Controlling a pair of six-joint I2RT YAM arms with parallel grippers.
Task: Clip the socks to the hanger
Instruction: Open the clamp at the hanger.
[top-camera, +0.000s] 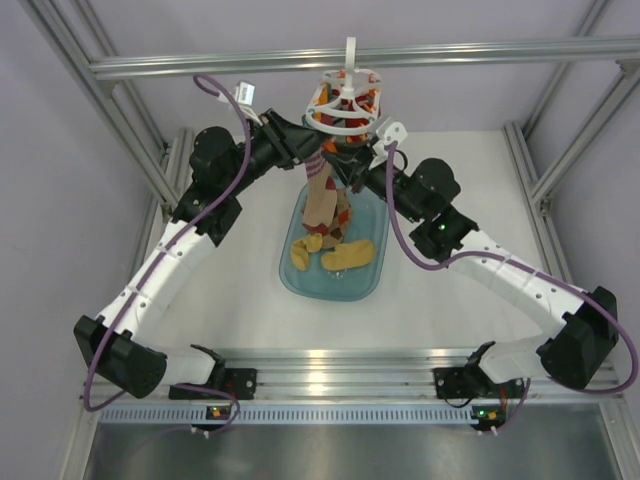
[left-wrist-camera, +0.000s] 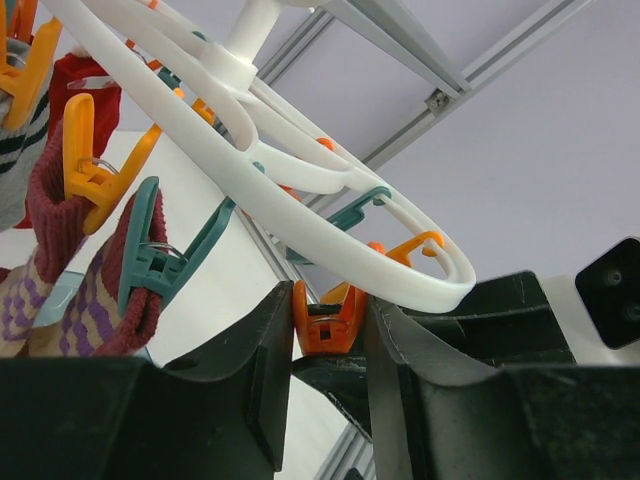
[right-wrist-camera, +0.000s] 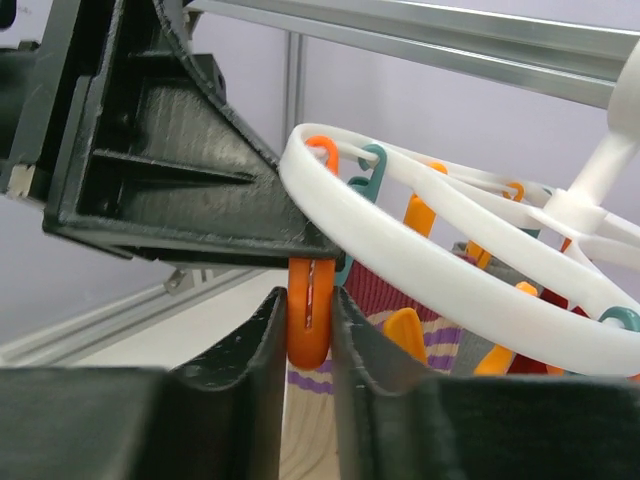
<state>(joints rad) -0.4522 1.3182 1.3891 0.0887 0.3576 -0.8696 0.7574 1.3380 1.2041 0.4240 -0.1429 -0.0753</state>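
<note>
We log the hanger (left-wrist-camera: 262, 195) as white moulded plastic, smooth with a soft sheen. We find the orange clip (right-wrist-camera: 310, 310) glossy plastic, the teal clip (left-wrist-camera: 150, 260) likewise, with a wire spring. We read the socks (left-wrist-camera: 55, 200) as ribbed knit cloth, matt and fuzzy. Both the left claw (left-wrist-camera: 328, 325) and right claw (right-wrist-camera: 308, 315) are matt black plastic, finely grained. The bar (top-camera: 400, 58) is brushed aluminium, the tray (top-camera: 330, 290) translucent glossy blue plastic, the worktop (top-camera: 250, 310) matt white.

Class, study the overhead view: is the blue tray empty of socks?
No, tan socks lie loose inside the blue tray, not clipped to the hanger.
</note>
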